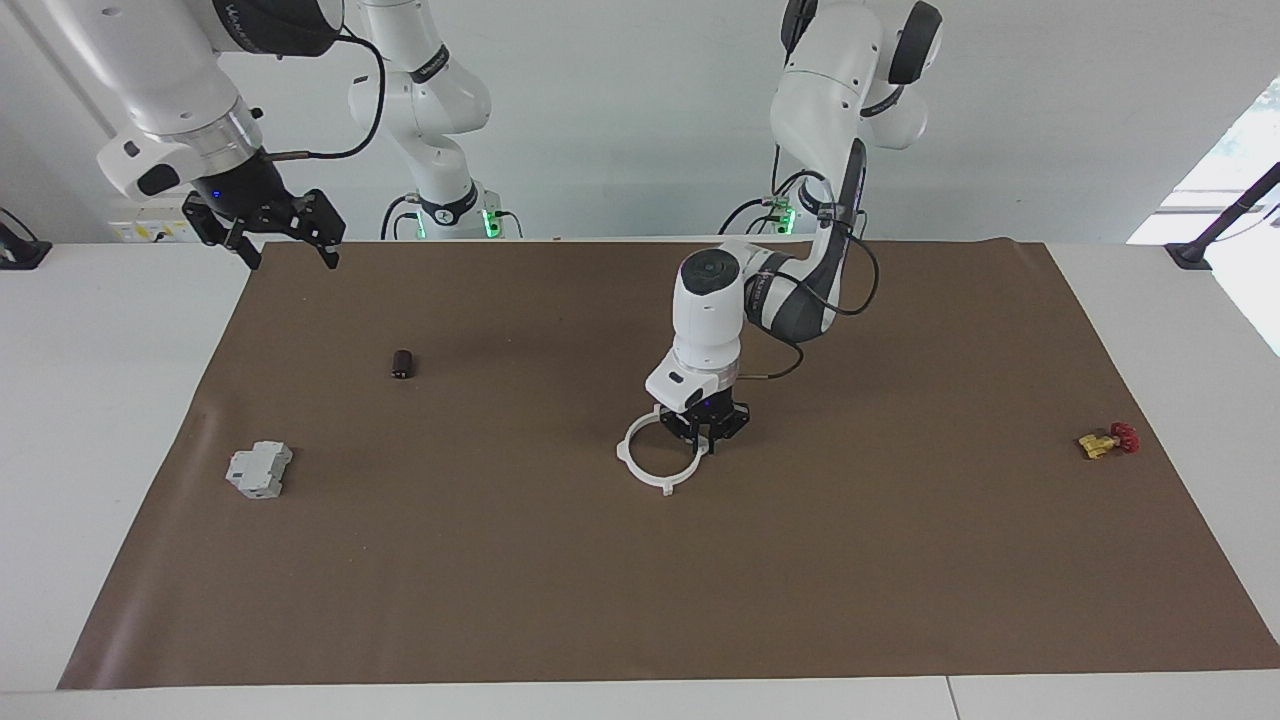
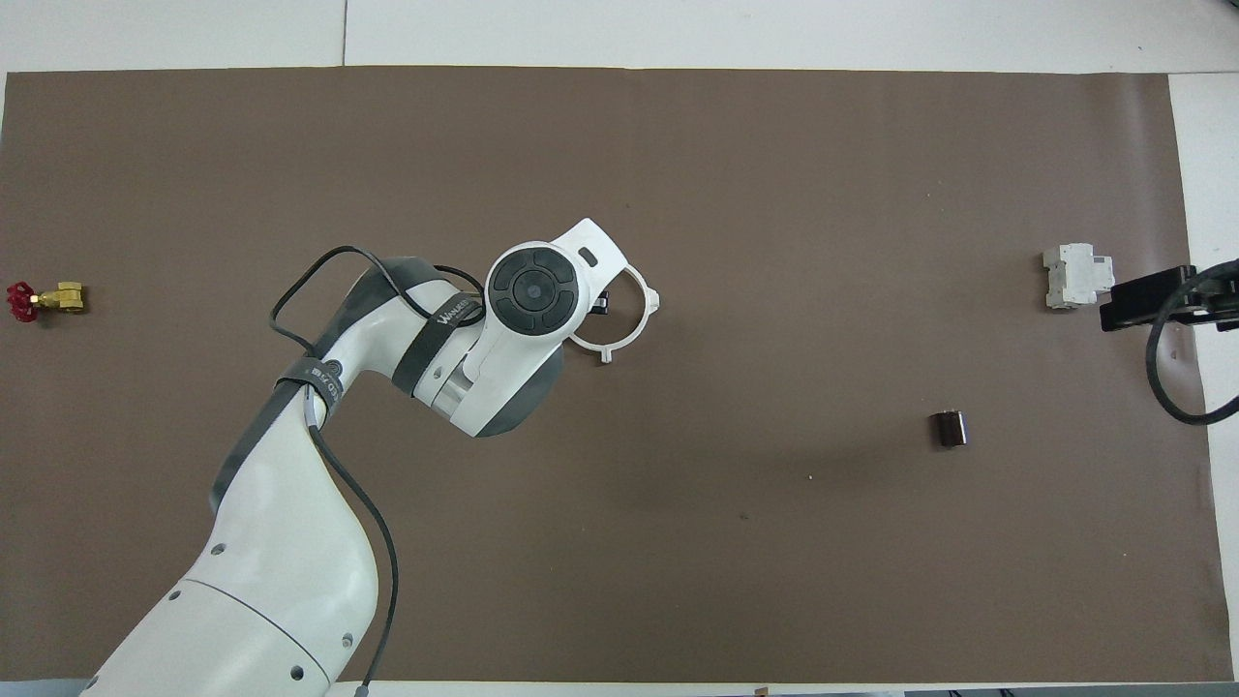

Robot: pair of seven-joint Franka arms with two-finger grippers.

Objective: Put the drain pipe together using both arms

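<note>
The drain pipe (image 1: 640, 473) shows as one white ring with small tabs, lying flat on the brown mat (image 1: 640, 600) near its middle. My left gripper (image 1: 706, 440) is low at the ring's rim, on the side toward the left arm's end. In the overhead view the left wrist covers that gripper and part of the ring (image 2: 634, 334). My right gripper (image 1: 290, 245) is open and empty, held high over the mat's edge at the right arm's end, where the arm waits. It also shows at the edge of the overhead view (image 2: 1123, 308).
A grey boxy block (image 1: 259, 469) (image 2: 1074, 276) lies toward the right arm's end. A small dark cylinder (image 1: 402, 363) (image 2: 949, 429) lies nearer to the robots than the block. A yellow-and-red valve (image 1: 1108, 440) (image 2: 44, 300) lies toward the left arm's end.
</note>
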